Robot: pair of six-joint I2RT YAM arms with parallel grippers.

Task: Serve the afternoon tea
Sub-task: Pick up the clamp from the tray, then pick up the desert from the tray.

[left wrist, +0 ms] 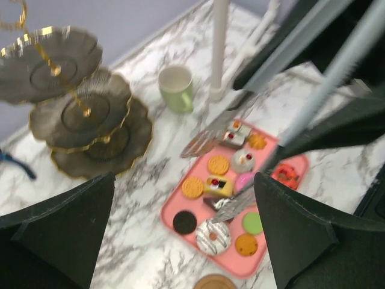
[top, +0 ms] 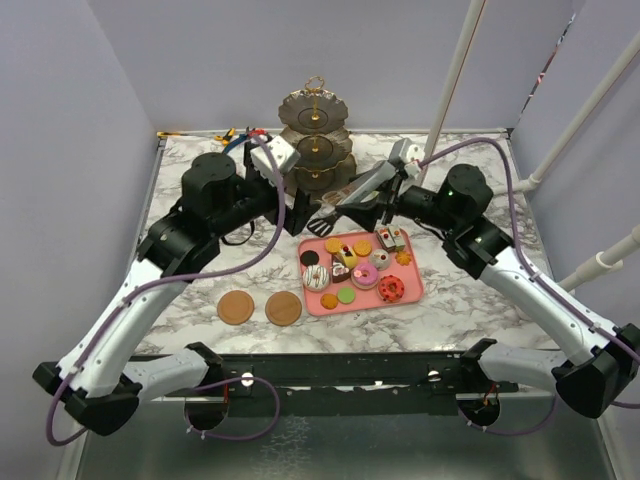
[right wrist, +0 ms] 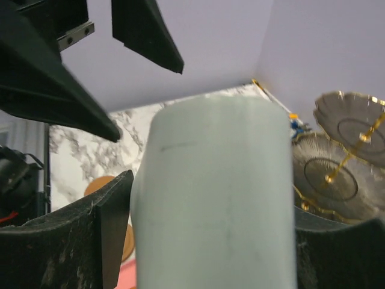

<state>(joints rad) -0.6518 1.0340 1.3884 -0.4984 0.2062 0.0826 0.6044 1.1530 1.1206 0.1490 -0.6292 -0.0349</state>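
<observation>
Your right gripper point(right wrist: 216, 229) is clamped on the metal tongs point(top: 362, 187), their tips hanging over the pink tray's point(top: 415, 296) far-left corner. Your left gripper point(left wrist: 183, 180) gapes empty just left of them. The pastries point(top: 355, 268) lie on the tray below.

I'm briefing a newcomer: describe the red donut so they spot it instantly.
Find the flat pink tray in front of the three-tier stand. The red donut lies in the tray's near right corner. It is the only red ring; the other donuts are one pink and one white with dark stripes.
</observation>
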